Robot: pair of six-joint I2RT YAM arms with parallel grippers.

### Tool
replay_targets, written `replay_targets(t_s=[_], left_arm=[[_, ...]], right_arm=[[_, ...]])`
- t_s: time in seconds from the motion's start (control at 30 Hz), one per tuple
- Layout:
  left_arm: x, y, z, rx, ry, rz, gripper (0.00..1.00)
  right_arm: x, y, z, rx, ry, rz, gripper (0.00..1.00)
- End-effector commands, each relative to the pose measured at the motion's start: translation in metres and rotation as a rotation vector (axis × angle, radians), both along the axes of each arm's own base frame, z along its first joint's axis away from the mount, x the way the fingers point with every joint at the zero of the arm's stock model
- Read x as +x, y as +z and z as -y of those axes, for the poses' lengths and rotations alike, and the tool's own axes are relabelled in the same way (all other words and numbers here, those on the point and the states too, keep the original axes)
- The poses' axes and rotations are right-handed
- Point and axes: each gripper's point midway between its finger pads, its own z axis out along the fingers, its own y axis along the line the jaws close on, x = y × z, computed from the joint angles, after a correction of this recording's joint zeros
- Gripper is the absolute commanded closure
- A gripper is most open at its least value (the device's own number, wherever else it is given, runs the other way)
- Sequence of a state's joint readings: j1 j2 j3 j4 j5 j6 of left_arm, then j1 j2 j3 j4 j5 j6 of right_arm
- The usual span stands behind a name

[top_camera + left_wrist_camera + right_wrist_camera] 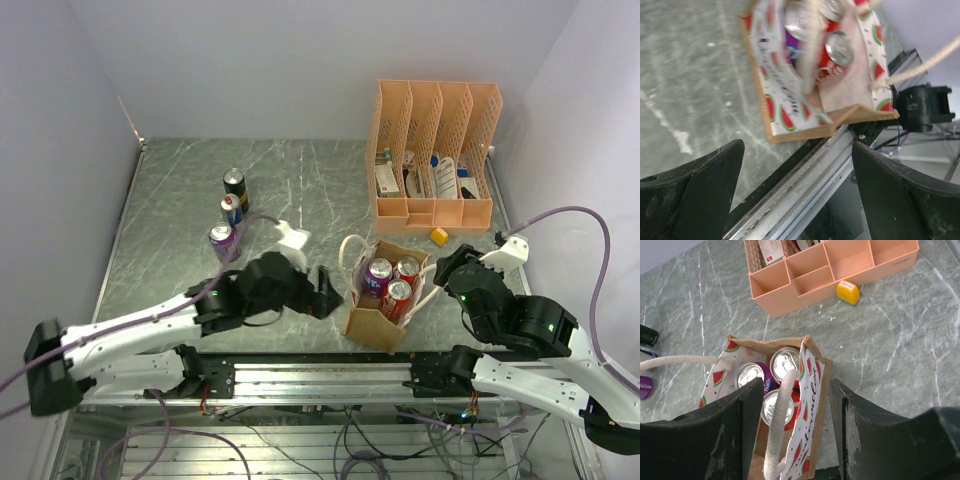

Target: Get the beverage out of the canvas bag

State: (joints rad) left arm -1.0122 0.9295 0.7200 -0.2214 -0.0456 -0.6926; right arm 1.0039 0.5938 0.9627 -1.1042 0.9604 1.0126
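Observation:
The canvas bag (371, 325) stands open near the front edge, tan outside with a watermelon-print lining and white rope handles. It holds three cans: a purple one (378, 272) and two red ones (407, 268) (397, 293). My left gripper (325, 292) is open and empty just left of the bag; the bag (785, 100) shows above its jaws (797, 165). My right gripper (441, 274) is open at the bag's right side. In the right wrist view the gripper (795, 405) is beside a rope handle, with the bag's right wall (812, 390) and the cans (788, 362) beyond its fingers.
Three more cans (235, 187) (231, 209) (222, 241) stand at the left of the table. A peach-orange file organizer (432, 150) stands at the back right, with a small yellow object (439, 236) in front of it. The metal rail (805, 190) runs along the front edge.

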Motion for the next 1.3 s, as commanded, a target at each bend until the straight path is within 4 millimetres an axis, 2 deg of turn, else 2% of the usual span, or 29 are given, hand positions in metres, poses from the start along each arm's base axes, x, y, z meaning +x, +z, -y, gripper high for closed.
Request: replay_targets(t_s=[0.0, 0.1, 0.23, 0.37, 0.5, 0.6, 0.73, 0.87, 1.0, 1.27], left_arm=[[-0.005, 0.050, 0.053, -0.001, 0.010, 0.182, 0.01], [-0.019, 0.038, 0.090, 0.149, -0.057, 0.249, 0.00], [-0.031, 0.024, 0.124, 0.259, -0.121, 0.302, 0.00], [-0.027, 0.008, 0.142, 0.316, -0.139, 0.320, 0.00], [-0.024, -0.007, 0.156, 0.376, -0.150, 0.309, 0.06], [-0.017, -0.016, 0.163, 0.399, -0.121, 0.290, 0.16], [-0.009, -0.020, 0.170, 0.389, -0.111, 0.261, 0.19], [-0.010, -0.025, 0.181, 0.390, -0.139, 0.255, 0.16], [-0.005, -0.038, 0.185, 0.457, -0.133, 0.246, 0.13], [-0.002, -0.054, 0.191, 0.482, -0.132, 0.232, 0.09]], right_arm=[[0.001, 0.004, 0.002, 0.013, -0.014, 0.018, 0.45], [0.000, 0.004, 0.003, 0.021, -0.016, 0.022, 0.45], [-0.002, 0.006, 0.006, 0.036, -0.021, 0.029, 0.45], [-0.003, 0.007, 0.008, 0.049, -0.021, 0.037, 0.45], [-0.003, 0.008, 0.008, 0.053, -0.020, 0.041, 0.45], [-0.003, 0.007, 0.008, 0.048, -0.018, 0.038, 0.45], [-0.002, 0.006, 0.007, 0.042, -0.019, 0.033, 0.45], [-0.002, 0.007, 0.007, 0.046, -0.017, 0.038, 0.45], [-0.002, 0.007, 0.007, 0.043, -0.018, 0.036, 0.45], [-0.002, 0.007, 0.007, 0.042, -0.018, 0.036, 0.45]])
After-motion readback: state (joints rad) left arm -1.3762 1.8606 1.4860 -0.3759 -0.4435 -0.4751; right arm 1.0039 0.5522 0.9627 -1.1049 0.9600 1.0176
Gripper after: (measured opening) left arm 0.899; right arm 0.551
